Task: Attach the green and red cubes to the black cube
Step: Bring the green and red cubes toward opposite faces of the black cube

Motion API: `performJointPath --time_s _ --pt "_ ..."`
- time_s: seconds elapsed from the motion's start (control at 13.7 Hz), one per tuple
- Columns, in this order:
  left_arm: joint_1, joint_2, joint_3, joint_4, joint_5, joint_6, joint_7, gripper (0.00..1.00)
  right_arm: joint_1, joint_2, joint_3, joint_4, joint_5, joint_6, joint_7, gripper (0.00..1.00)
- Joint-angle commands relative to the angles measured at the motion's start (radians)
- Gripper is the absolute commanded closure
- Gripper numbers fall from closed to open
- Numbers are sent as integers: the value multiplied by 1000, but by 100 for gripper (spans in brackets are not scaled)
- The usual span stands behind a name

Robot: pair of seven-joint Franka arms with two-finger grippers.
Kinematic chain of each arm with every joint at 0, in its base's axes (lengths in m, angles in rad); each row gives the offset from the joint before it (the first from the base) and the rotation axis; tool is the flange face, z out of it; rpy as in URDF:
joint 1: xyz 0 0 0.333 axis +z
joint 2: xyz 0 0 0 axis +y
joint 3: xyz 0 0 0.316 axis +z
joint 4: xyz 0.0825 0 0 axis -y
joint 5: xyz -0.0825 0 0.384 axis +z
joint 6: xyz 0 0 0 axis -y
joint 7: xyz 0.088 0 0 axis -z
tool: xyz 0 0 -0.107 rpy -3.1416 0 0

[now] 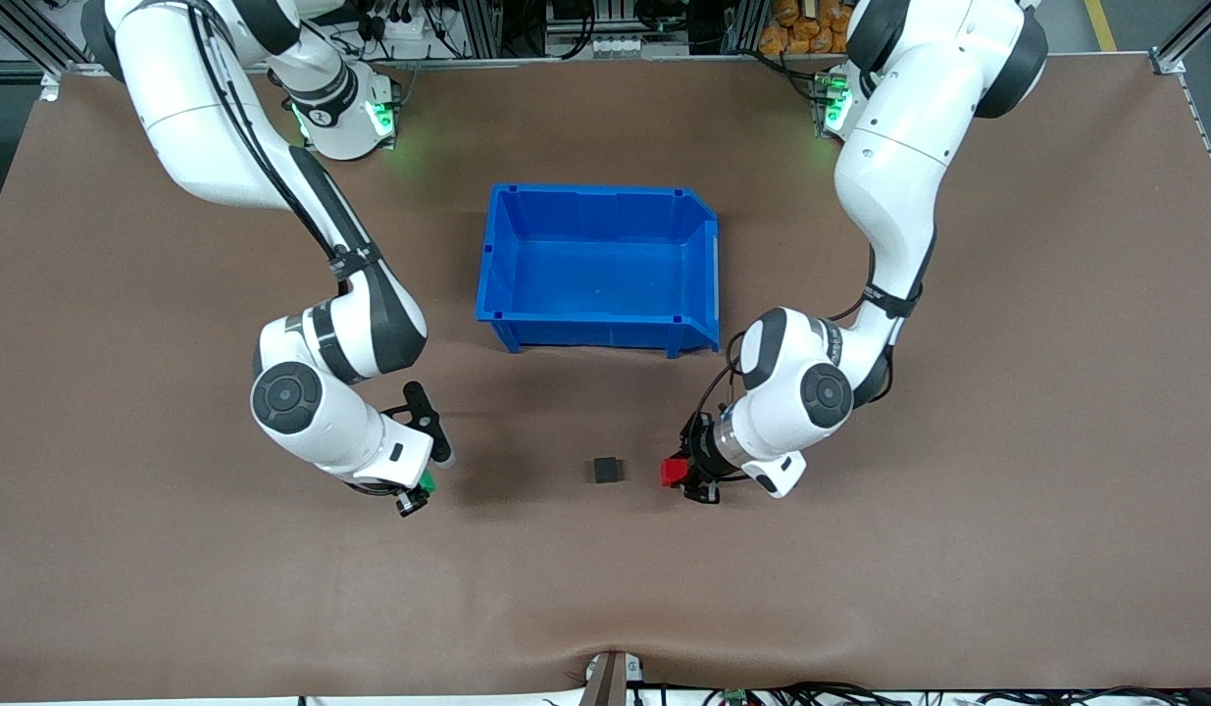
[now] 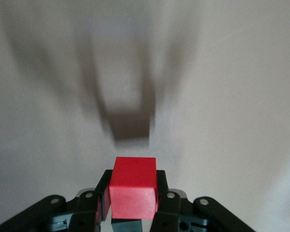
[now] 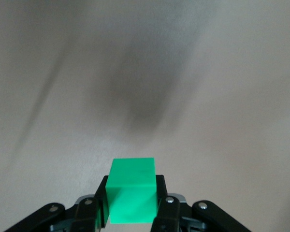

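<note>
Matte black cube [image 1: 606, 471] sits bare between jaws clamping red cube [image 2: 133, 187] and green cube [image 3: 132, 191].

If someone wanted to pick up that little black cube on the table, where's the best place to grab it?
Probably from straight above, pinching two opposite side faces. The black cube sits flat on the table with its top bare and open space around it. The red cube in the left gripper is closest, though apart.
</note>
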Motion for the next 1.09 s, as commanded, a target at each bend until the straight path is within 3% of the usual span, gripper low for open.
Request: performJointPath --time_s 0.0,1.02 --pt "-44 57 7 37 -18 85 -67 100 11 25 0 35 28 -9 4 100" --pt "-107 83 11 40 -8 117 -10 100 111 96 -2 100 33 46 230 100"
